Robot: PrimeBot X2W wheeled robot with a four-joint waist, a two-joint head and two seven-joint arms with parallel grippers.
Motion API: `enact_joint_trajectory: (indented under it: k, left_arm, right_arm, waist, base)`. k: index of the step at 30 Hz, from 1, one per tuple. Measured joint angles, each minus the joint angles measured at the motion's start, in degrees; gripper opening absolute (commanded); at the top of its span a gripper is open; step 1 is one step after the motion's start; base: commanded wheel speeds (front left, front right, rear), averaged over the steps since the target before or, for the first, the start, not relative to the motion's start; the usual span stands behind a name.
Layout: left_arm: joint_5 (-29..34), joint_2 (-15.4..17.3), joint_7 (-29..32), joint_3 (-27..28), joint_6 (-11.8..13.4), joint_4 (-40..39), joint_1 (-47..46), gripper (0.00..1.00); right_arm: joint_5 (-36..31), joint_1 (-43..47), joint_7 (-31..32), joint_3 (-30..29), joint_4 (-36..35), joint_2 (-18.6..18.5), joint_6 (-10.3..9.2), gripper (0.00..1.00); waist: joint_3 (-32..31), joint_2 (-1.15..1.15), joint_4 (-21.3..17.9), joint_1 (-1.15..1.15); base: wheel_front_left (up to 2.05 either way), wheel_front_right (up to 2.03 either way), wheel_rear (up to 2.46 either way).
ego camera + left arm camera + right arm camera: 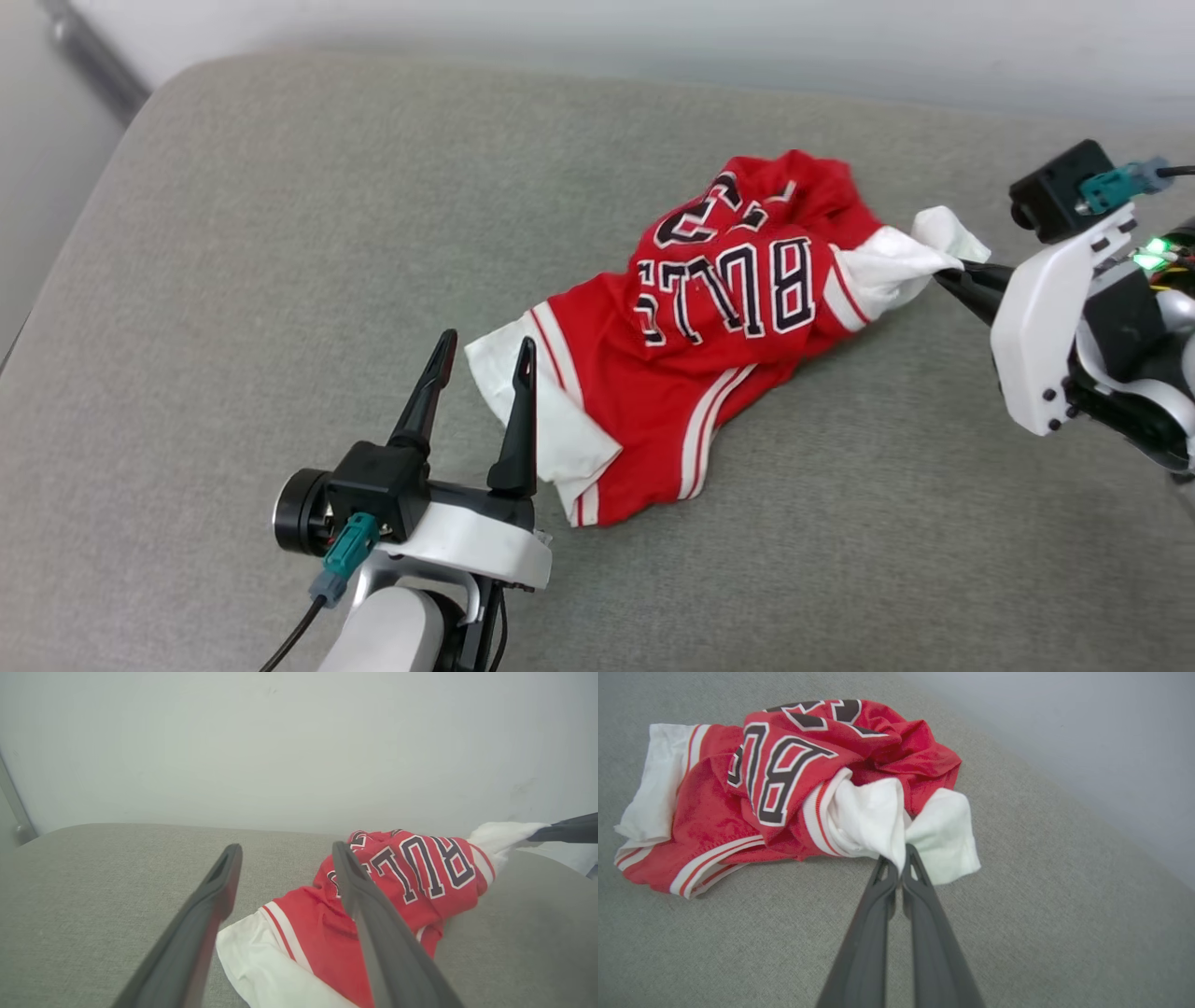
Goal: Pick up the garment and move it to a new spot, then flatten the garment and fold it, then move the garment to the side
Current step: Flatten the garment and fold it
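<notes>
Bright, soft, even light falls everywhere. A thin, pale shadow lies just under the garment point(709, 373) on its near side. The garment looks sharp. Behind it, the grey cushion point(117, 858) has an edge that curves in the left wrist view.

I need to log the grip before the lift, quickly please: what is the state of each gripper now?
Left gripper: open, holding nothing.
Right gripper: shut on the white sleeve of the garment.
</notes>
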Motion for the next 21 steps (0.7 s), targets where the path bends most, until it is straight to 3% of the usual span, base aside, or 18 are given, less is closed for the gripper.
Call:
enact_joint_trajectory:
  k: [7,12,21]
  left_arm:
    - [0.0,0.7,0.5,-0.1,0.5,-0.9,1.3,1.00]
    - [0.0,1.5,1.1,0.0,0.7,-2.1,1.7,1.00]
    - [0.3,2.5,3.1,-0.6,1.1,-3.7,1.2,1.00]
  right_arm:
    - [-0.2,8.8,7.9,-12.5,-10.4,0.1,0.00,0.00]
    - [-1.4,18.4,13.2,-24.3,-14.8,3.6,0.01,0.00]
    - [-5.8,27.6,13.7,-39.3,-7.6,12.4,0.00,0.00]
  waist:
    - [-3.3,0.00,-4.4,0.00]
    - [-3.9,0.00,-6.5,0.00]
    - [-0.5,0.00,-7.2,0.00]
  base:
    - [0.00,0.00,0.00]
    - [0.00,0.00,0.00]
    - [0.00,0.00,0.00]
